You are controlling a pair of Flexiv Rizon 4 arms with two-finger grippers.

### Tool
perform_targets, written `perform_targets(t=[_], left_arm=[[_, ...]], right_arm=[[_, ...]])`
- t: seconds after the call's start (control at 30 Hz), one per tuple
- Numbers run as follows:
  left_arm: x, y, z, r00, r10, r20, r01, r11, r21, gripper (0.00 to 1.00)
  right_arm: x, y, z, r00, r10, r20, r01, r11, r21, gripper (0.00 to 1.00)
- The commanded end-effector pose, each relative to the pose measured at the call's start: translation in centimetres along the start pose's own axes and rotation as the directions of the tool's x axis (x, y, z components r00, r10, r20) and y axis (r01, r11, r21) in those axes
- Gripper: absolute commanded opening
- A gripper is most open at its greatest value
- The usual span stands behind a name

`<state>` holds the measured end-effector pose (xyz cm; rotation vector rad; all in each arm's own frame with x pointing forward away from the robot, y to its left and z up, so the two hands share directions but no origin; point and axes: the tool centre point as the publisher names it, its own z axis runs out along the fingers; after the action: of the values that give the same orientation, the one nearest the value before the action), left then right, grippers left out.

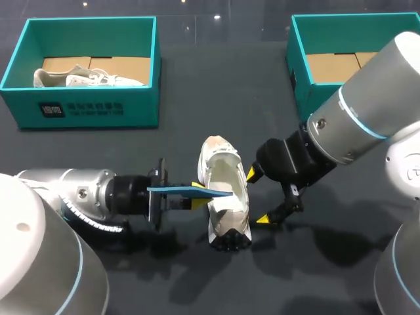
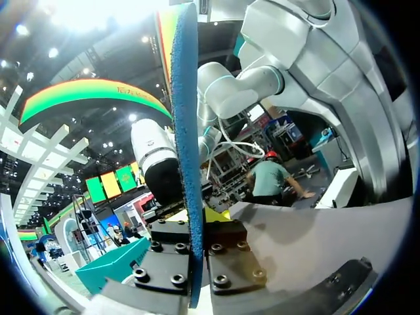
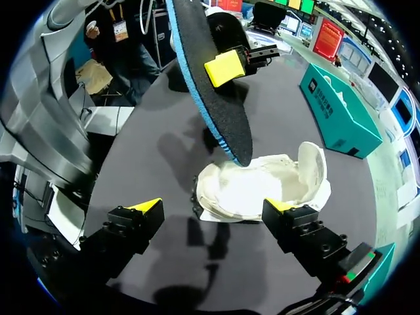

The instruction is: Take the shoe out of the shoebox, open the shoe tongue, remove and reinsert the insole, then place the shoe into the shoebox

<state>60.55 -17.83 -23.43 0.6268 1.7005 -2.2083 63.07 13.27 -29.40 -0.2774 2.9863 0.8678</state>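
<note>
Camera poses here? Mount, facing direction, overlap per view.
Head view: fixed above and behind, facing down on the table; both arms show, left gripper shut on the insole, right gripper open beside the shoe.
Left wrist view: on the left arm, facing out past its own gripper, insole edge-on in it, right arm ahead.
Right wrist view: on the right arm, facing the shoe ahead of its own open gripper; left gripper beyond.
Shared: all three show the insole; head and right wrist also the shoe.
</note>
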Motion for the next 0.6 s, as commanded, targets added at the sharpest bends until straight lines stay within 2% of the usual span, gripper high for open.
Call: perform_targets(t=[0.03,0.3,0.47,0.6], left_arm=[[0.2,0.4,0.1,1.0,0.01,0.005,-0.01,1.0,0.008,0.0],[0.5,0.9,0.0,1.0,0.009,0.001,-0.009,1.0,0.016,0.0],[0.7,1.1,-0.1,1.0,0.003,-0.002,-0.003,1.0,0.018,0.0],[0.8,1.3,-0.2,1.0,-0.007,-0.005,0.008,1.0,0.019,0.0]], right_arm=[[-0.5,-0.6,2.0,1.0,0.001,-0.001,-0.001,1.0,-0.024,1.0],[-1.5,-1.5,3.6,1.0,0.029,0.005,-0.029,0.999,-0.032,1.0],[-1.8,-2.2,4.1,0.997,0.061,0.051,-0.059,0.998,-0.033,1.0],[-2.2,-2.8,4.5,0.997,0.073,0.035,-0.073,0.997,-0.014,1.0]])
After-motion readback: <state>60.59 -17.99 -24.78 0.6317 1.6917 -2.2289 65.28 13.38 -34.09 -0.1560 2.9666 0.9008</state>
